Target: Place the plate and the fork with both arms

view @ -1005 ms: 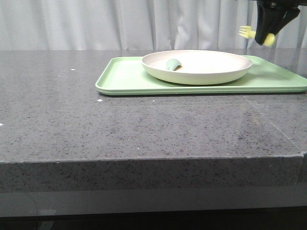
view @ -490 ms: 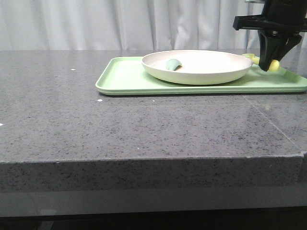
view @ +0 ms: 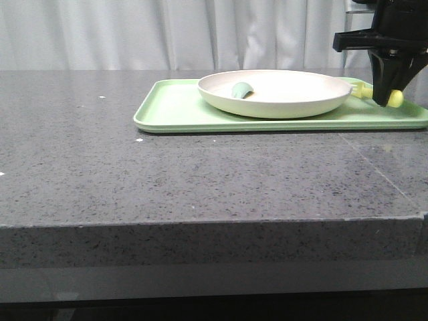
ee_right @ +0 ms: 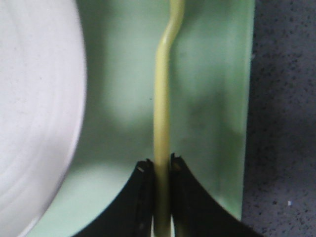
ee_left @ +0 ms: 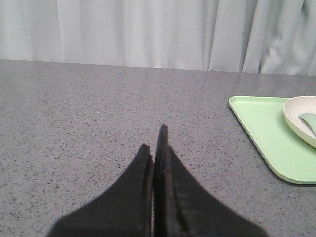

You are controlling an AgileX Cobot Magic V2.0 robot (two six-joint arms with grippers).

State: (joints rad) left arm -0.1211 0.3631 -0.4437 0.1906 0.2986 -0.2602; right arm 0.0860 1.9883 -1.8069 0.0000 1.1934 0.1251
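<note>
The cream-white plate (view: 274,92) rests on the light green tray (view: 174,107) at the back right of the table. My right gripper (view: 384,101) is shut on the pale yellow fork (view: 394,98), low over the tray just right of the plate. In the right wrist view the fork's handle (ee_right: 162,113) runs from between my fingers (ee_right: 162,165) over the tray (ee_right: 207,98), beside the plate's rim (ee_right: 44,108); its tines are out of view. My left gripper (ee_left: 154,143) is shut and empty over bare table, left of the tray (ee_left: 261,133).
A teal-green utensil (view: 241,89) lies in the plate and shows in the left wrist view (ee_left: 308,121). The grey speckled table (view: 200,174) has its front edge near the camera. A pale curtain (view: 167,33) hangs behind.
My right gripper has come down with the fork from above the tray to just over it, then shifted a little right. The plate and tray have not moved.
</note>
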